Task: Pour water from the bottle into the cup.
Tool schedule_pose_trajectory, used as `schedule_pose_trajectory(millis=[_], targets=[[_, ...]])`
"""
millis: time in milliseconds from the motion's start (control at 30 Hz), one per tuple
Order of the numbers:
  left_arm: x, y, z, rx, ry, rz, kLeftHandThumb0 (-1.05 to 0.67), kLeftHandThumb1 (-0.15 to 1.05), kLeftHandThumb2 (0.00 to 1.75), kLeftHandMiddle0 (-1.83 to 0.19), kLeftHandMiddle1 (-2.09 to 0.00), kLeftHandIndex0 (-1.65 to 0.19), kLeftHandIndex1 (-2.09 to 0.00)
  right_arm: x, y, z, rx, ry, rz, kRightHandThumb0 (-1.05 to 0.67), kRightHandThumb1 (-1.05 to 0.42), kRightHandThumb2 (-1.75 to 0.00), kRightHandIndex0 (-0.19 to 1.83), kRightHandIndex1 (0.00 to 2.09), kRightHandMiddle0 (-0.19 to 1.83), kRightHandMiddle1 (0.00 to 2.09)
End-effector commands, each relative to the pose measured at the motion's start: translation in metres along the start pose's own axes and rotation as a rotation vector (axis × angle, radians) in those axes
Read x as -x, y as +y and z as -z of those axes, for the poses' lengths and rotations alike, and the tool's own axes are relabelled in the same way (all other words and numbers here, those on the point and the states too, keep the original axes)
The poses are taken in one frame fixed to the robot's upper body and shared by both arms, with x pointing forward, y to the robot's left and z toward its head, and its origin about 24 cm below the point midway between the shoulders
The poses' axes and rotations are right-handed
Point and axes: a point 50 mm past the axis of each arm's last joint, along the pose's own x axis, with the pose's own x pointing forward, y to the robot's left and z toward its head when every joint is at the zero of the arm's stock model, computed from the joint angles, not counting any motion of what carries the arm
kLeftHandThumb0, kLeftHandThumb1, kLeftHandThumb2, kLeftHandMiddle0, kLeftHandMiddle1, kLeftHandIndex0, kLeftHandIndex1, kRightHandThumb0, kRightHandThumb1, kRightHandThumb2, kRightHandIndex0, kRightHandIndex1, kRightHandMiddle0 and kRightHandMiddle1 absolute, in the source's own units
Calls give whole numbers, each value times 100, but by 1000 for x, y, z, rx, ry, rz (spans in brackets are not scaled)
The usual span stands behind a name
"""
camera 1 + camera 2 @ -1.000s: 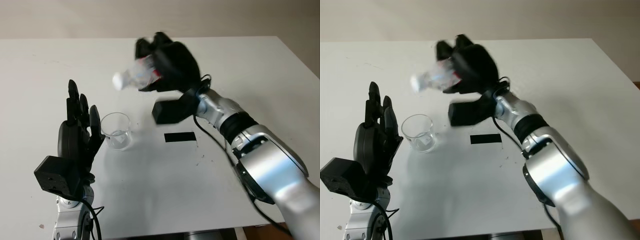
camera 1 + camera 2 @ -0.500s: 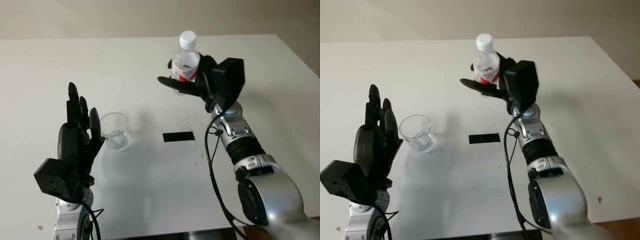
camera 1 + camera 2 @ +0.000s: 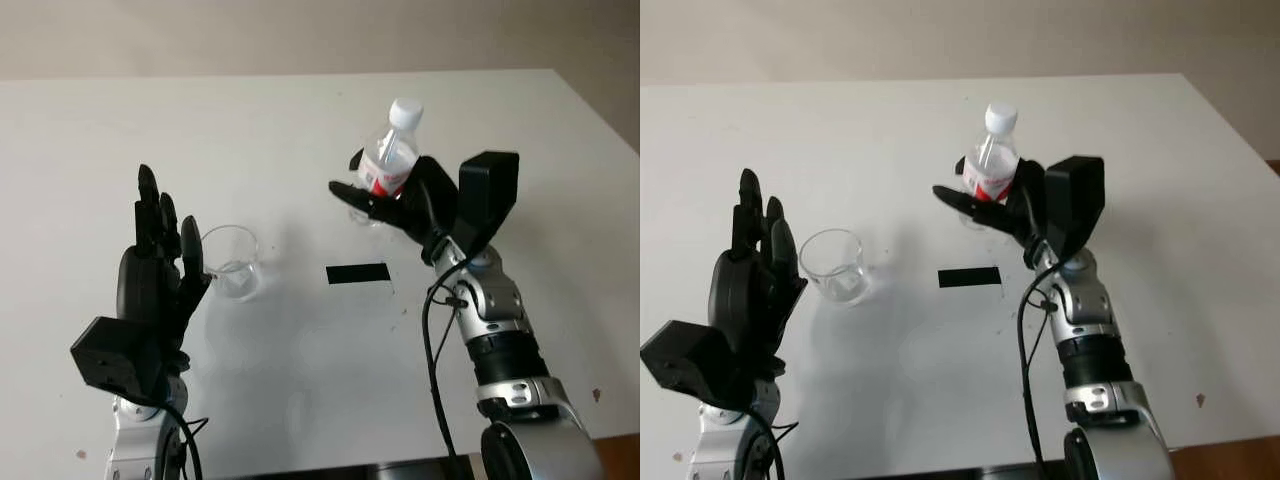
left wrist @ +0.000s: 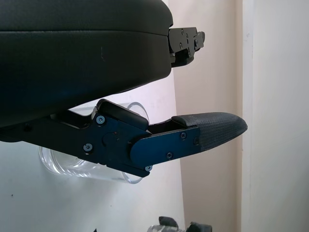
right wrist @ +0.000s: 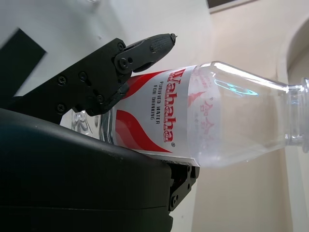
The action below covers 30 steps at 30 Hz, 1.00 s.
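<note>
Right hand (image 3: 415, 205) grips capped bottle (image 3: 388, 160) above table (image 3: 300, 380).

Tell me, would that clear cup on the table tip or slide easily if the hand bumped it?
Probably it would slide rather than tip: the cup looks short and wide, standing upright on the smooth white table. It seems nearly empty, so likely light and easy to shove. The open left hand is right beside it, so a small nudge could move it.

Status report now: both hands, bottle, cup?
Right hand shut on clear plastic bottle, upright, white cap on. Left hand open beside clear glass cup. Black strip between them.
</note>
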Motion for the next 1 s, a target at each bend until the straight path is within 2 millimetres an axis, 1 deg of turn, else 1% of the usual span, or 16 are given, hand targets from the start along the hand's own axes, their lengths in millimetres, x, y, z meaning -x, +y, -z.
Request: schedule_pose_trajectory(millis=[0,233,500,700,967], targets=[[2,1,-2,1,-10,0,-78,105,64,9,-5,12,0,4,4,-3,21,-21,-14,-20,-105,-28,124,209,91,209],[2,1,-3,-4,-10,3,-79,105,64,9,-5,12,0,11,6,7,52,30,-15,-20,-105,-29,122,209,87,209],[3,1,-4,4,-9,4,-80,105,63,9,-5,12,0,13,7,7,93,112,-9,-17,-105,-30,121,209,81,209],[3,2,-4,7,-9,-1,-80,105,63,9,-5,12,0,10,4,9,6,198,-7,-15,-105,-30,121,209,77,209],[3,2,-6,9,-5,1,-80,105,62,10,-5,12,0,11,4,14,-63,237,-2,-16,-105,-29,130,209,78,209]])
